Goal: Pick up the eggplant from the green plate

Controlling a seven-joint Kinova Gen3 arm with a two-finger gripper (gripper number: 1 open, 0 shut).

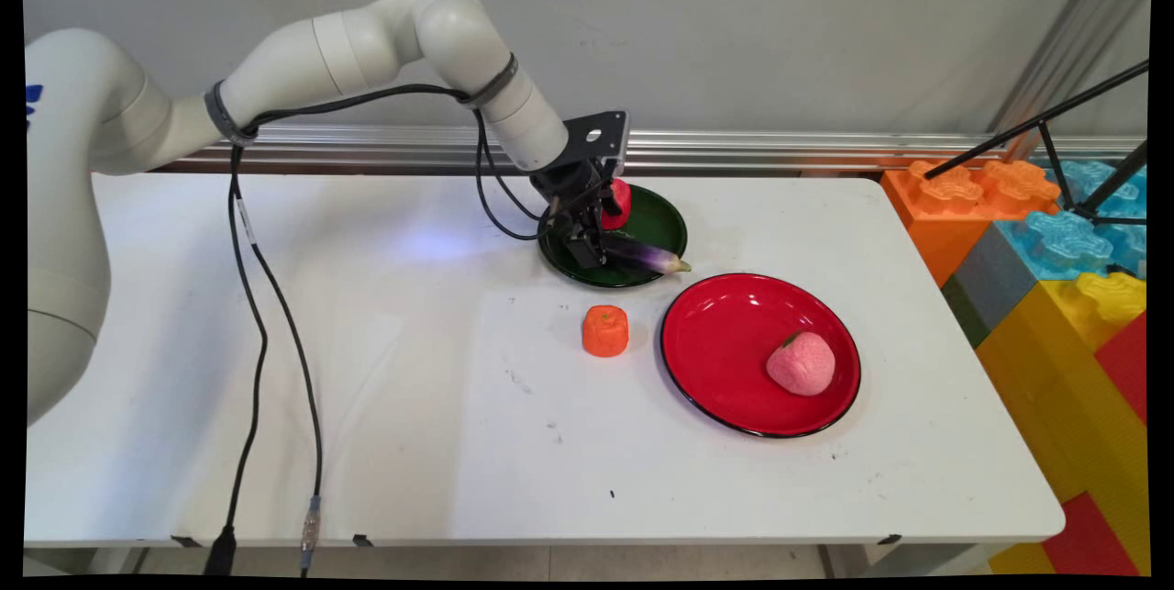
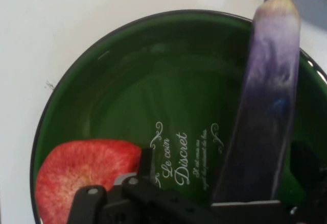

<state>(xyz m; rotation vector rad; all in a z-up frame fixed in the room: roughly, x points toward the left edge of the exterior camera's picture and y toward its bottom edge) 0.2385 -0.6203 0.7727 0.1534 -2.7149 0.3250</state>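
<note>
Counter (image 1: pixel 385 406) white and wide carries two plates: a red plate (image 1: pixel 725 333) near the front with a pink peach (image 1: pixel 801 362) resting on it, and a green plate (image 1: pixel 662 221) farther back. An orange piece (image 1: pixel 605 330) stands just beside the red plate. Over the green plate the gripper (image 1: pixel 587 246) reaches down, fingers open at an eggplant (image 2: pixel 268 106) whose tip overhangs the rim; a red fruit (image 2: pixel 84 175) sits beside it.
</note>
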